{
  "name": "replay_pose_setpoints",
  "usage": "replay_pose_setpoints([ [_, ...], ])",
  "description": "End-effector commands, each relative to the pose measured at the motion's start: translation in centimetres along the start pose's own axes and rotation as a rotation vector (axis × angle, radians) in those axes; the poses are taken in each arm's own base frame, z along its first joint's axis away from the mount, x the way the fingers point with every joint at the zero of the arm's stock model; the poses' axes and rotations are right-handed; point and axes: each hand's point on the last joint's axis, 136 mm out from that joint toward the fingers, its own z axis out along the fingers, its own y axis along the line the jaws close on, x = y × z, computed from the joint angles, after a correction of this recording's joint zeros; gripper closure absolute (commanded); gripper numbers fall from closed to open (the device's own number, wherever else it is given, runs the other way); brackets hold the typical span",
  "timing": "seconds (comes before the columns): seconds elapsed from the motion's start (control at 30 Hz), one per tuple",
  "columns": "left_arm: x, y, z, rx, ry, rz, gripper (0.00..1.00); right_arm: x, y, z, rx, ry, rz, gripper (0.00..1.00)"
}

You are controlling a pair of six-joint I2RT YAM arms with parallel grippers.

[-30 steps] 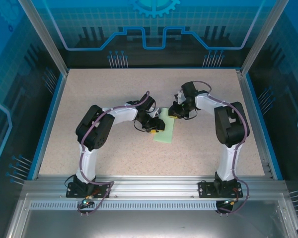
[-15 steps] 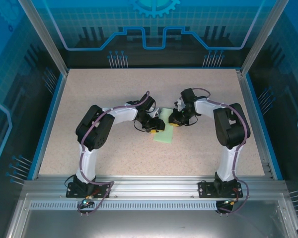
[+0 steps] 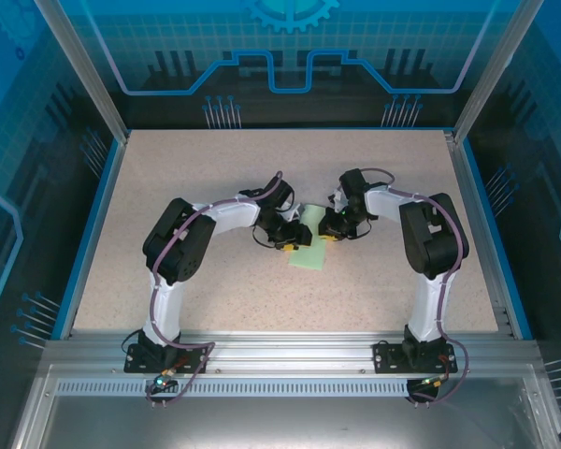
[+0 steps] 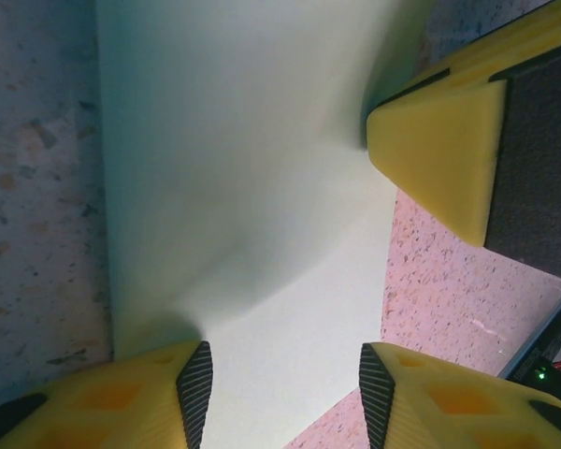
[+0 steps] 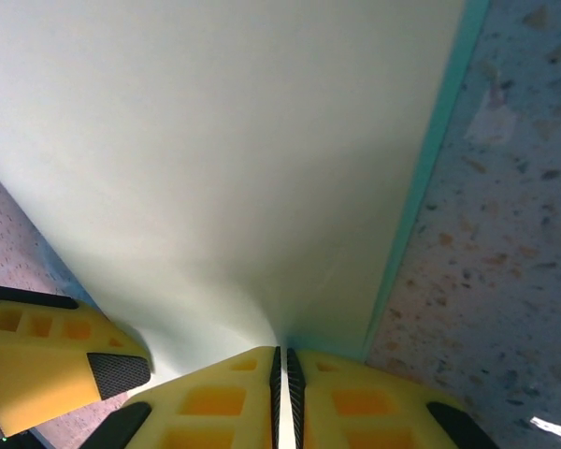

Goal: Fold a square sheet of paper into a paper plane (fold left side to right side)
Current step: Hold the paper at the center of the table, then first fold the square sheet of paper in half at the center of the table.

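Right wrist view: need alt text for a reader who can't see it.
The right claw, shut at bottom centre, pinches the near edge of a pale mint-green sheet of paper that covers most of the frame. A second yellow fingertip sits at lower left; speckled table shows at right.

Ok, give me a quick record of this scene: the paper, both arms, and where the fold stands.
paper: pale green, on the table between the two arms
left arm: jaws open over the paper
right arm: jaws shut on the paper's edge
other arm's finger: each wrist view catches a yellow finger of the other arm close by
fold: not yet pressed flat, as far as I can tell
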Motion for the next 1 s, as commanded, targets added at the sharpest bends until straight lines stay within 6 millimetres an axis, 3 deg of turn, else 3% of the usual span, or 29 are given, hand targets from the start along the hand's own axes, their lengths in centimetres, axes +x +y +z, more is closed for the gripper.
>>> replay_pose_setpoints([
  [0.0,-1.1,-1.8,-1.9,0.03,-0.02,-0.003,0.49,2.0,-2.6,1.6,0.091,0.081,0.032,0.86],
  [0.23,-4.6,-2.4,-2.3,0.082,-0.062,-0.026,0.51,2.0,-2.8,1.7,0.099,0.08,0.032,0.86],
  [0.67,-9.4,-1.6,-0.4,0.106,-0.068,-0.058,0.53,2.1,-2.8,2.0,0.104,0.09,0.029,0.86],
  [0.97,-11.0,1.4,0.6,0.036,-0.081,-0.11,0.53,2.4,-3.1,2.2,0.131,0.106,0.02,0.86],
])
